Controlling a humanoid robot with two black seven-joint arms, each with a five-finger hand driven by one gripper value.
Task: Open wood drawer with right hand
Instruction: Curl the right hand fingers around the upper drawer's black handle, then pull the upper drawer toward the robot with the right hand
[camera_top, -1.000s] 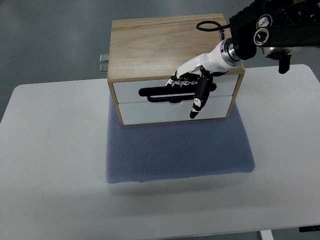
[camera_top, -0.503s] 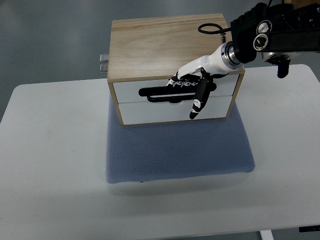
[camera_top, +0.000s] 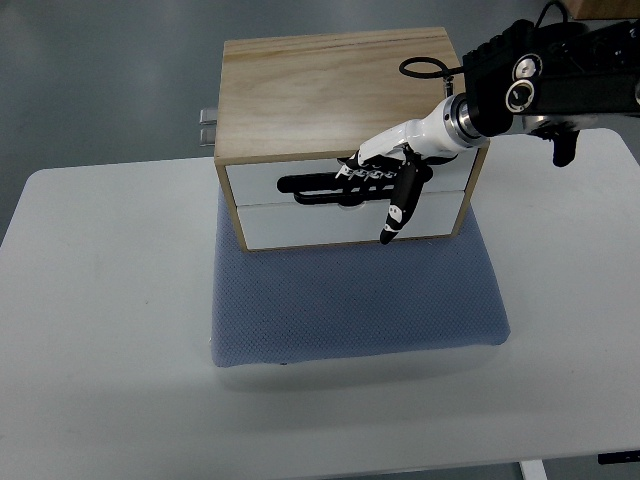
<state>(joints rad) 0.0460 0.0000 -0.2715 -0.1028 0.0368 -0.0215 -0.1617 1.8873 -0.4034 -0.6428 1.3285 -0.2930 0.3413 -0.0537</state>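
the light wooden two-drawer box w/ white drawer fronts (camera_top: 340, 100) sits at the back of a blue-grey textured foam mat (camera_top: 355, 300), which lies on the white desk (camera_top: 100, 300). the right hand (camera_top: 385, 175), white and black, comes in from the upper right edge and has its fingers (camera_top: 360, 173) curled into the long black slot handle (camera_top: 320, 187) of the top drawer, so it's gripping that handle near its right end; one dark digit, prob the thumb (camera_top: 397, 208), hangs straight down over the lower drawer front and isn't hooked on anything. the top drawer looks shut or barely cracked, hard to tell from this steep angle. left hand isn't in view. risks from here, as i judge them: the grip is off-centre, toward the right end of the handle, so a pull could skew the drawer in its rails and jam it. the box is loose on a soft mat w/ nothing visibly holding it, so if the drawer sticks the whole box may slide fwd or tip toward the robot instead of the drawer opening. the fingers look only shallowly hooked, so a fast pull could slip them out of the slot. the hanging thumb could drag on the lower front or catch its edge. the black cable loop (camera_top: 420, 68) near the wrist lies over the box top and might snag the rear corner as the arm retracts.
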